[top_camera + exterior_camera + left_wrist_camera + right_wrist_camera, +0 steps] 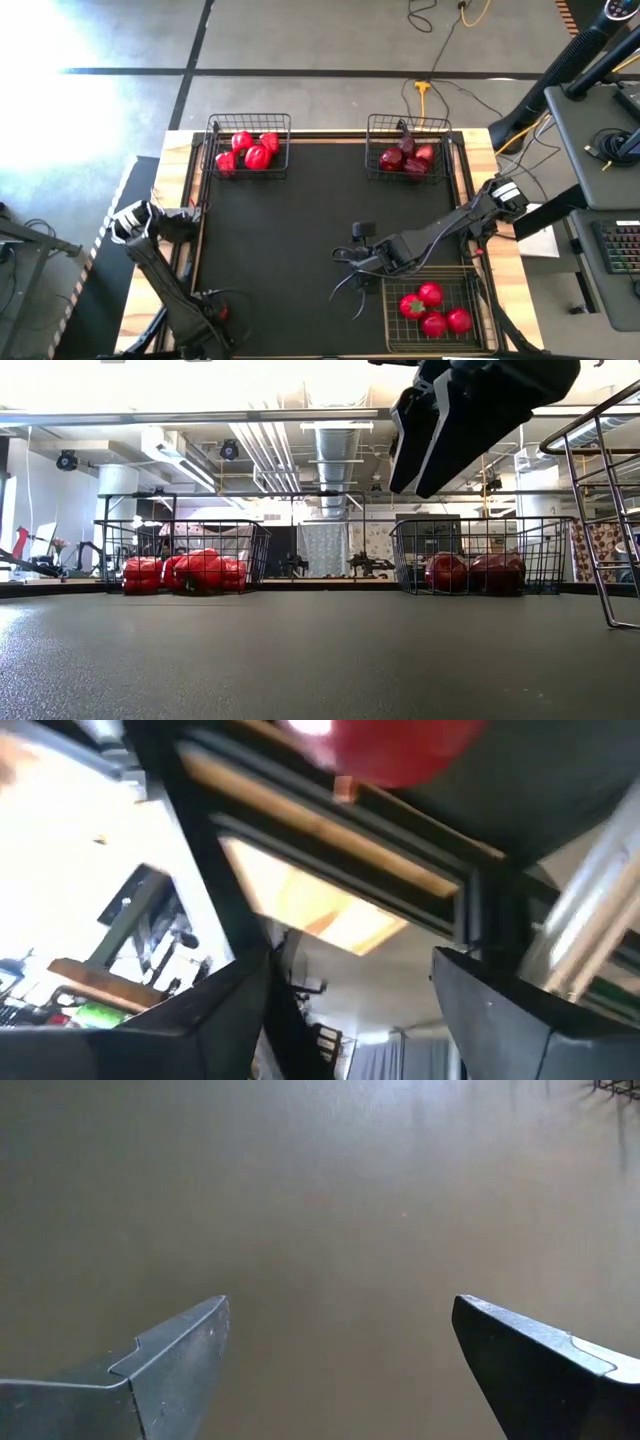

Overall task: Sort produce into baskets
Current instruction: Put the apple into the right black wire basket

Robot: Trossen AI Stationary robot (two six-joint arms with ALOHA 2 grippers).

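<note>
Your right gripper (350, 285) hangs with its jaws apart over the bare black mat (290, 225), holding nothing.

You have all the produce but one red piece in three wire baskets: peppers (250, 150) far left, maroon fruits (408, 158) far right, tomatoes (435, 308) in the near basket (480, 300) just beside that gripper. Your left gripper (350, 1010) waits over the table's near left corner, jaws apart. Around the wood-edged table (178, 145) you see grey floor with dark lines (300, 72) and a yellow cable (424, 92); beyond it, ceiling pipes (330, 440).

Bright red peppers (252, 150), maroon fruits (405, 158) and red tomatoes (434, 308) (green-topped) fill black wire baskets (428, 124).
</note>
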